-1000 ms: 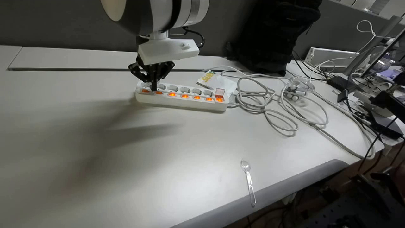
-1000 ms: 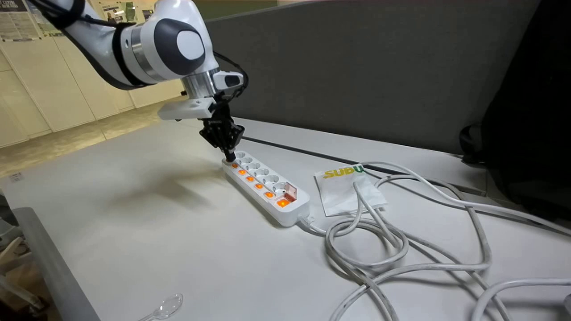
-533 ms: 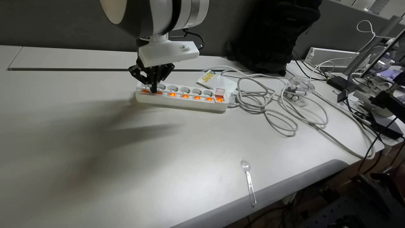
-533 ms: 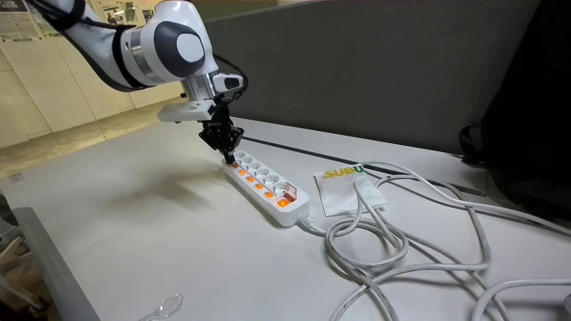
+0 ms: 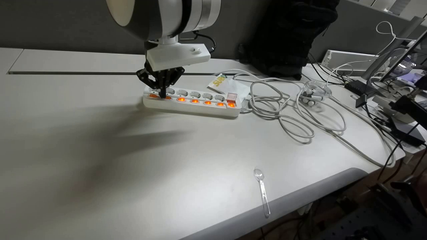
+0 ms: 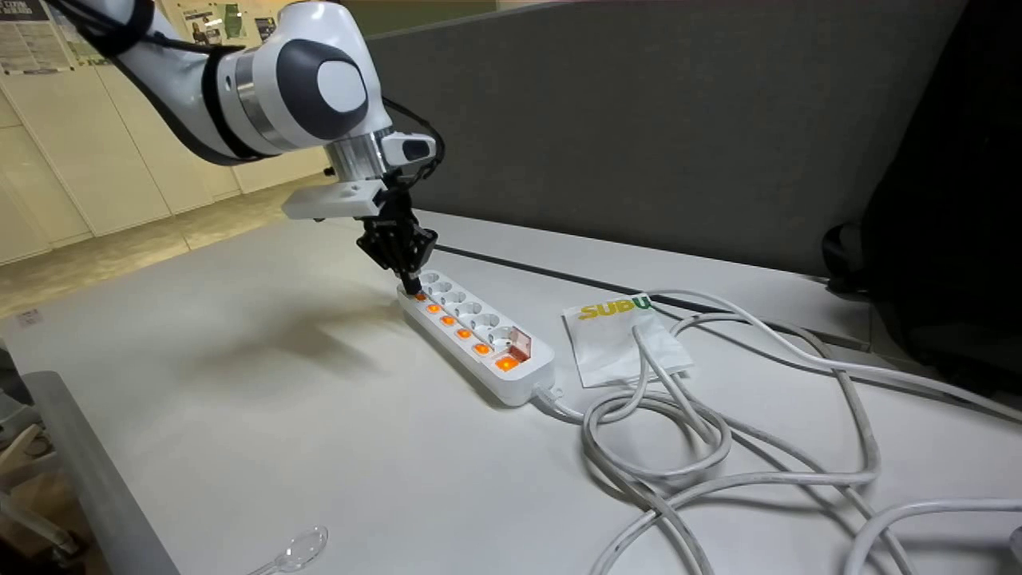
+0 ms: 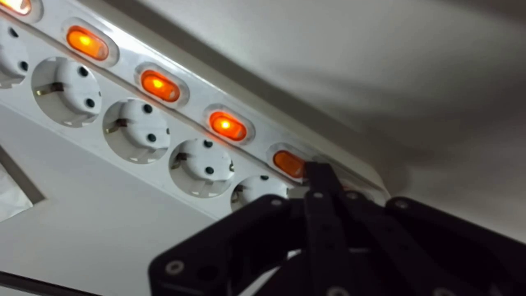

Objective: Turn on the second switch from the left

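Observation:
A white power strip (image 5: 193,110) with a row of orange switches lies on the table; it also shows in an exterior view (image 6: 453,345). The second switch from the left (image 7: 289,163) is dull orange and unlit, partly covered by my fingertips; it also shows in an exterior view (image 5: 168,98). The leftmost switch (image 5: 153,95) looks dim there and is mostly hidden by my fingers in the wrist view. My gripper (image 7: 322,166) is shut and empty, pointing down, with its tips at the near end of the second switch. Its tips touch or nearly touch the switch; I cannot tell which.
The other switches glow, including the third (image 7: 228,126). Sockets line the strip behind the switches. A paper napkin (image 6: 619,351) and coiled white cable (image 5: 267,106) lie beyond its right end. A clear spoon (image 5: 263,193) lies near the table edge. A black backpack (image 5: 283,36) stands behind.
My gripper moved slightly down onto the strip between one second and half a second ago. Since then it has hardly moved. The second switch shows no clear change in light.

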`<state>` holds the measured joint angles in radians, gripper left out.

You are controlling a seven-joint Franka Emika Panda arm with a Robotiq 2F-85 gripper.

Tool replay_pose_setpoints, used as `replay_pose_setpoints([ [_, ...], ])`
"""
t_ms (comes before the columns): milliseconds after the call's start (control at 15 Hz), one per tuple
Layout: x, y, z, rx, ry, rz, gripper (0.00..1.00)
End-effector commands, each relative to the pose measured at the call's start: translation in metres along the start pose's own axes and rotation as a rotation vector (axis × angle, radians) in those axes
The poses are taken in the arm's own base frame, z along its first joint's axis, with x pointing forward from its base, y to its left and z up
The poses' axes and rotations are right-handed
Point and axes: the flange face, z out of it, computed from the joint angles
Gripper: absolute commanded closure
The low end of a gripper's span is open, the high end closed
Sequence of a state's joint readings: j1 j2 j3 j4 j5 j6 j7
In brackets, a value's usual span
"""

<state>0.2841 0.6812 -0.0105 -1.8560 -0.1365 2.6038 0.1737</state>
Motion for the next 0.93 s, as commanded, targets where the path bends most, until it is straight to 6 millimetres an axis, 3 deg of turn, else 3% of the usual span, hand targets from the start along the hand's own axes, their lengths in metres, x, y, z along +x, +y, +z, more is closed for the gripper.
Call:
replay_pose_setpoints([
  [0,-0.001,0.004,-0.002,-0.007,0.001,0.019,1.0],
  [600,-0.005,0.003,-0.022,-0.004,0.014,0.015,1.0],
  [867,0.001,0.002,-0.015,0.0,0.014,0.001,0.99],
])
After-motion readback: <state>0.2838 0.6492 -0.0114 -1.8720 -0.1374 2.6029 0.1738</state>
